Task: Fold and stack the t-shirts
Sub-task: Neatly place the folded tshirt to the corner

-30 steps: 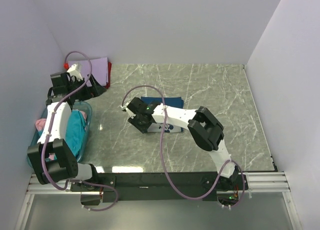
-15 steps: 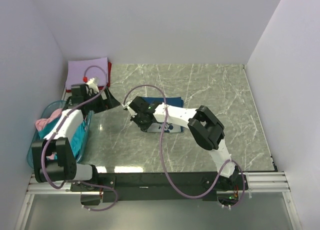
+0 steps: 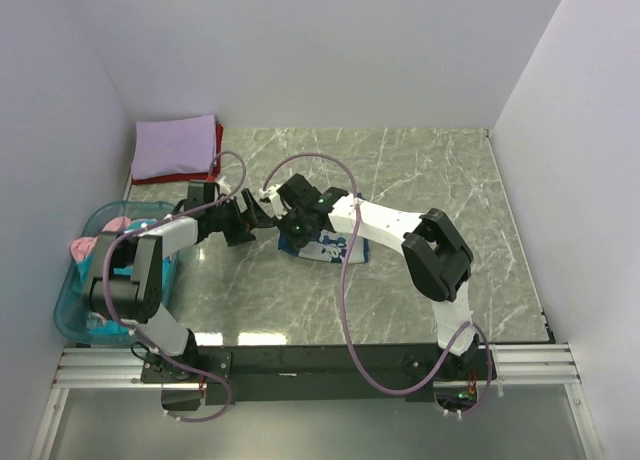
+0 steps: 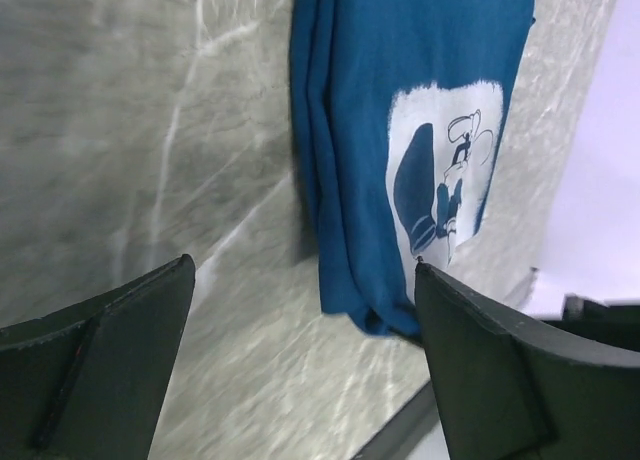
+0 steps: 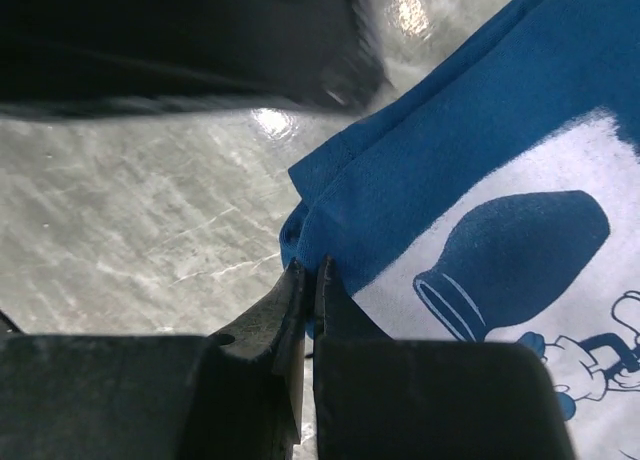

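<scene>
the folded dark blue t-shirt [image 3: 325, 248] lies on the surface [image 3: 420, 180] well apart from the lavender t-shirt [image 3: 175, 148], right jaws pinching its lavender-side corner, left jaws open just beside, likely to carry it there.

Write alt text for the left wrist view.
A folded blue shirt with a white print lies on a grey marble table. The left tool is open, its two dark fingers at the bottom of the picture framing the shirt's near corner.
</scene>
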You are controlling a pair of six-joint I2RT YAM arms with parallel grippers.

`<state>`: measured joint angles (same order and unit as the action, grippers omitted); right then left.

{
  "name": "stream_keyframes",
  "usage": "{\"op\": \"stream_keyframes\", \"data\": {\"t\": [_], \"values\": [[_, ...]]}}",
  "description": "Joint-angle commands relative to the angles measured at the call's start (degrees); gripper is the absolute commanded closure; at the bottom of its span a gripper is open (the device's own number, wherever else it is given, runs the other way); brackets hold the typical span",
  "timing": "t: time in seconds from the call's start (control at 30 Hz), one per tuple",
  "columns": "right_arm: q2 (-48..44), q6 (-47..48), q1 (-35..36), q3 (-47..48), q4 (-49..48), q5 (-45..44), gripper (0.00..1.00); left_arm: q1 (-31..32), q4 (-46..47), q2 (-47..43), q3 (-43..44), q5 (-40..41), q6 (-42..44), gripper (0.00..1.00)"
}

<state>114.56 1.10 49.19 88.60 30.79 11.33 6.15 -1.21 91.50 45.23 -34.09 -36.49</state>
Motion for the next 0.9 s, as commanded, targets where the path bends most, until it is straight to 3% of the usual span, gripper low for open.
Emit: {"op": "stream_keyframes", "data": {"t": [0.0,0.27,0.5,0.63,0.87], "values": [[-3.2,-0.93,-0.85,0.7,-1.43,2.29,1.0,1.49,5.86,4.45,0.91,-2.82,-7.0,0.03],[-3.29,-3.39,-1.38,1.58,-2.39,2.9,1.0,5.09,13.6,11.15,2.14,-3.27,-15.71,0.04],[-3.12,-7.34,-1.55,3.16,-4.77,-0.17,1.0,5.8,12.2,15.1,3.11,0.68,-20.55,0.18],[-3.56,-8.4,-1.46,2.9,-6.26,-0.78,1.0,5.98,11.42,16.51,3.19,1.92,-22.83,0.37],[-2.95,-11.38,-1.55,4.47,-8.2,-2.99,1.0,6.33,8.68,20.73,6.97,5.08,-23.63,0.44]]}}
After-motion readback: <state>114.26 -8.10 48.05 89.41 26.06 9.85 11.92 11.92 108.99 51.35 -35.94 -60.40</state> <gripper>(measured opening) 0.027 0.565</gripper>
